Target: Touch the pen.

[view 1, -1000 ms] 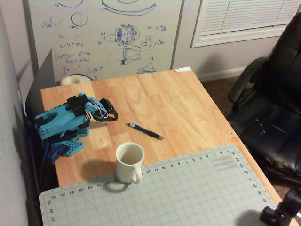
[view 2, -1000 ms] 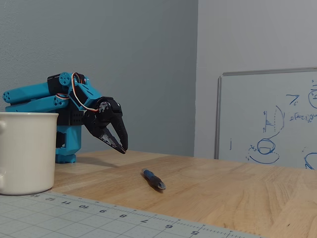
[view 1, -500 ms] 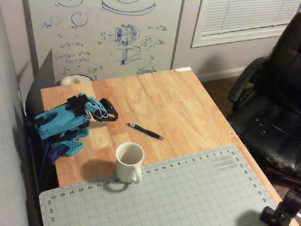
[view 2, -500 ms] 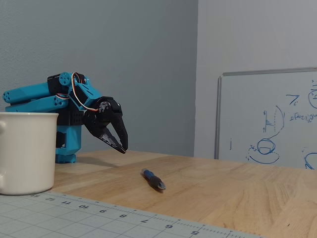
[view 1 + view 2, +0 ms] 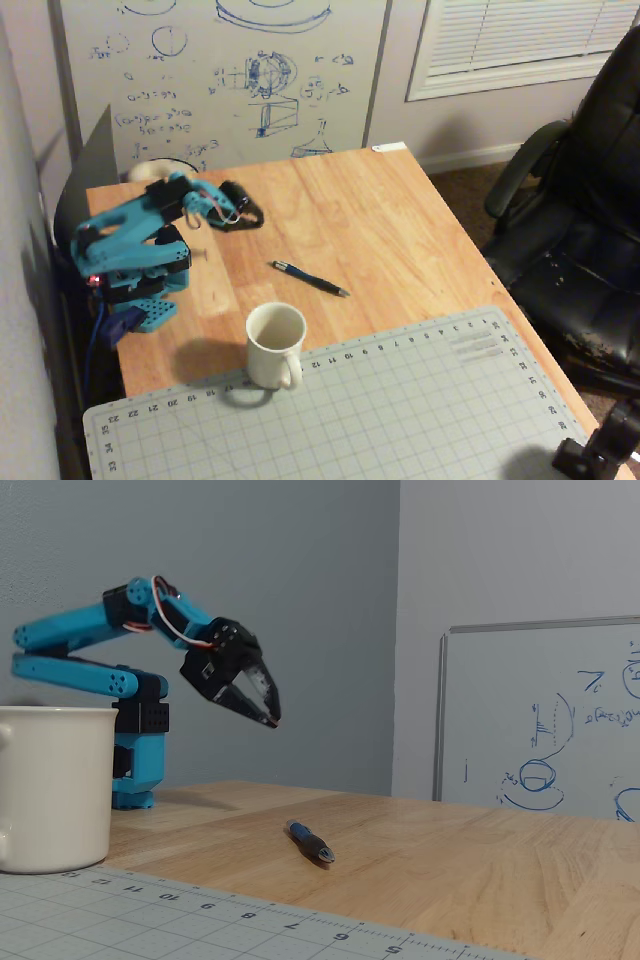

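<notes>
The pen (image 5: pixel 308 278) is slim and dark with a blue section near its left end. It lies flat on the wooden table (image 5: pixel 400 230), just right of the arm's base in the overhead view. In the fixed view the pen (image 5: pixel 310 843) points end-on toward the camera. My gripper (image 5: pixel 255 216) is black, on a blue arm folded back over its base. It hangs in the air above the table, well apart from the pen. In the fixed view the gripper (image 5: pixel 275 720) has its fingers together and holds nothing.
A white mug (image 5: pixel 275 344) stands at the edge of a grey cutting mat (image 5: pixel 400 410), just in front of the pen. A whiteboard (image 5: pixel 225 80) leans behind the table. A black office chair (image 5: pixel 580 220) stands at the right.
</notes>
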### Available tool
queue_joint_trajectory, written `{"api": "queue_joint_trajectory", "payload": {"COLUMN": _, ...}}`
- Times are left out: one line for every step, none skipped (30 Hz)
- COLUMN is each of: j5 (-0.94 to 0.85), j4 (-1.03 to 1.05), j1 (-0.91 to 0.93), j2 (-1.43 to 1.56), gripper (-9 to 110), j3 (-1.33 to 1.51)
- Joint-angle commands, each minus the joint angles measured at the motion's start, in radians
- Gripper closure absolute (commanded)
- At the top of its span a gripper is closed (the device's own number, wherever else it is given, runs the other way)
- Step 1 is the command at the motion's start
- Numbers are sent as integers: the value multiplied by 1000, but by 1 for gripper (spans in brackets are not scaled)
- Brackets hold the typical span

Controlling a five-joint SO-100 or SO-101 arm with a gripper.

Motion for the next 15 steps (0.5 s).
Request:
{"api": "queue_joint_trajectory", "payload": {"j5": 8, "j4": -120, "j1": 11, "j2": -319, "gripper": 101, "j3": -221}}
{"api": "queue_joint_trajectory", "payload": {"j5": 6, "j4": -146, "j1": 11, "j2": -390, "gripper": 101, "j3": -264}}
{"api": "queue_joint_trajectory", "payload": {"j5": 6, "j4": -167, "j1": 12, "j2": -459, "gripper": 101, "j3": -305}}
{"api": "queue_joint_trajectory", "payload": {"j5": 6, "j4": -187, "j1": 12, "j2": -523, "gripper": 101, "j3": -347}}
{"api": "queue_joint_trajectory", "payload": {"j5": 6, "j4": -199, "j1": 12, "j2": -581, "gripper": 101, "j3": -388}}
{"api": "queue_joint_trajectory", "payload": {"j5": 6, "j4": -210, "j1": 14, "j2": -638, "gripper": 101, "j3": -428}}
{"api": "queue_joint_trajectory", "payload": {"j5": 6, "j4": -219, "j1": 17, "j2": -693, "gripper": 101, "j3": -465}}
{"api": "queue_joint_trajectory", "payload": {"j5": 6, "j4": -227, "j1": 28, "j2": -747, "gripper": 101, "j3": -503}}
{"api": "queue_joint_trajectory", "payload": {"j5": -2, "j4": -232, "j1": 43, "j2": -799, "gripper": 101, "j3": -540}}
{"api": "queue_joint_trajectory", "payload": {"j5": -6, "j4": -232, "j1": 64, "j2": -847, "gripper": 101, "j3": -577}}
{"api": "queue_joint_trajectory", "payload": {"j5": -8, "j4": -232, "j1": 87, "j2": -893, "gripper": 101, "j3": -611}}
{"api": "queue_joint_trajectory", "payload": {"j5": -8, "j4": -232, "j1": 112, "j2": -939, "gripper": 101, "j3": -641}}
{"api": "queue_joint_trajectory", "payload": {"j5": -9, "j4": -232, "j1": 129, "j2": -974, "gripper": 101, "j3": -667}}
{"api": "queue_joint_trajectory", "payload": {"j5": -9, "j4": -232, "j1": 144, "j2": -1009, "gripper": 101, "j3": -690}}
{"api": "queue_joint_trajectory", "payload": {"j5": -9, "j4": -230, "j1": 158, "j2": -1043, "gripper": 101, "j3": -715}}
